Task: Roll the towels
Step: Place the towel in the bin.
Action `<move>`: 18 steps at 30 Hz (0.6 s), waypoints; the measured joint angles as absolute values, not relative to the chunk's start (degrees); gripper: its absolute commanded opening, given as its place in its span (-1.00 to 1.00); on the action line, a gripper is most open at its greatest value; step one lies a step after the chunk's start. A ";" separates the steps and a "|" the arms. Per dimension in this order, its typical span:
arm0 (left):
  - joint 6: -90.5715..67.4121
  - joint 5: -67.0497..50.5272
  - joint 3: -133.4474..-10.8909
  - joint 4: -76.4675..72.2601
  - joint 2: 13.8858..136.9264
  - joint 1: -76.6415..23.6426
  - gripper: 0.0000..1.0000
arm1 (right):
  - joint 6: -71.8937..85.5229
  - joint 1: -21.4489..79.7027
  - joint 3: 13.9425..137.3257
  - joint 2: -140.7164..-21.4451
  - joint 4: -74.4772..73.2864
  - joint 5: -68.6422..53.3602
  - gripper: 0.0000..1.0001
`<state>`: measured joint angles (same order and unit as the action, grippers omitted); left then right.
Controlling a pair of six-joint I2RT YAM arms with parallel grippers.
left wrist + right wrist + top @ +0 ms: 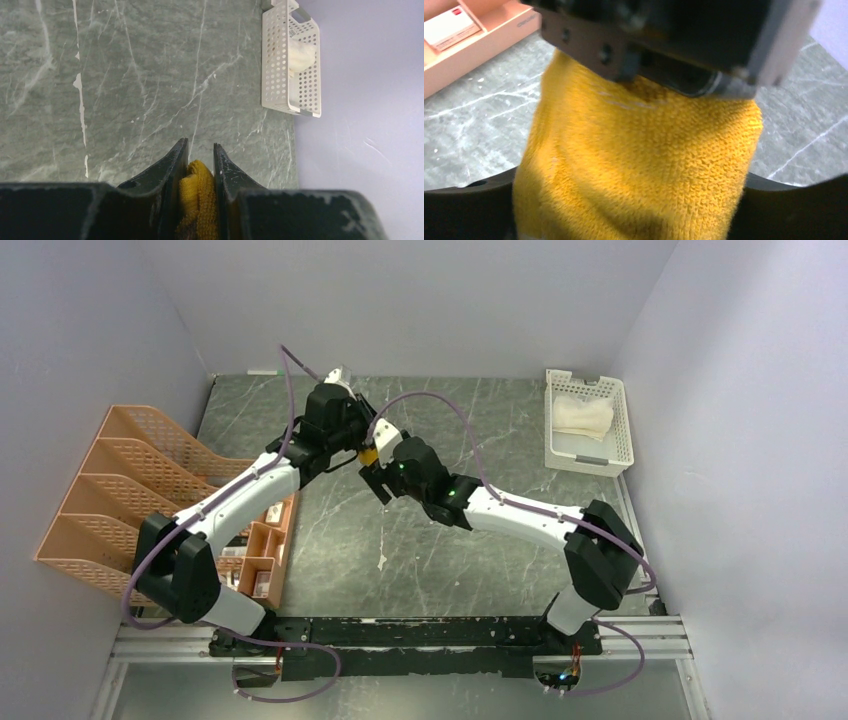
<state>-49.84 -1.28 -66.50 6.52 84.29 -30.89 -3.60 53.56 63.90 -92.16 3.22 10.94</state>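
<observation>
Yellow towel (639,165) fills my right wrist view, a thick nubbly wad held above the desk (420,560) at 11 o'clock. My left tool (200,150) is clamped on it. My right tool (380,478) straddles it, but I cannot tell if it grips. Not a tidy roll yet, I judge. Cream towel (583,416) sits bundled in the basket (625,430) at 2 o'clock (possibly done).

You get no legible text here. White card (446,27) in pink tray (489,42): red mark, print too small. Lettering on tray wall blurred.
</observation>
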 measured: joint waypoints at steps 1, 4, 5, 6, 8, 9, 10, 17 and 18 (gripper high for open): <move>-49.76 -1.28 -66.98 6.79 84.31 -30.89 -0.86 | -3.60 53.63 63.90 -92.31 3.33 11.81 0.24; -49.67 -1.28 -67.46 7.16 84.51 -30.89 -0.86 | -3.55 53.67 63.90 -93.17 3.57 14.48 -0.05; -49.56 -1.28 -67.46 7.33 84.77 -30.89 -0.87 | -3.57 53.69 63.90 -93.54 3.79 15.27 -0.18; -49.54 -1.30 -67.46 7.33 85.06 -30.89 -0.87 | -3.68 53.76 63.90 -93.82 3.86 15.92 -0.37; -49.56 -1.41 -67.46 7.31 85.76 -30.85 -0.87 | -3.77 53.78 63.90 -94.39 3.97 16.80 -0.91; -49.56 -1.54 -67.46 7.29 86.00 -30.83 -0.86 | -3.86 53.80 63.90 -94.65 4.01 17.15 -1.00; -49.56 -1.58 -67.46 7.31 86.19 -30.81 -0.86 | -3.73 53.82 63.94 -94.96 4.08 17.47 -1.00; -49.65 -2.22 -67.46 7.07 86.85 -29.71 -0.02 | -3.92 53.78 64.27 -96.03 4.89 17.85 -1.00; -49.56 -2.96 -67.44 6.90 86.78 -29.19 0.79 | -3.90 53.54 64.18 -96.03 5.23 17.61 -1.00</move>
<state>-49.56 -2.96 -67.44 6.90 86.78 -29.19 -3.90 53.54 64.18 -96.03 5.23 17.61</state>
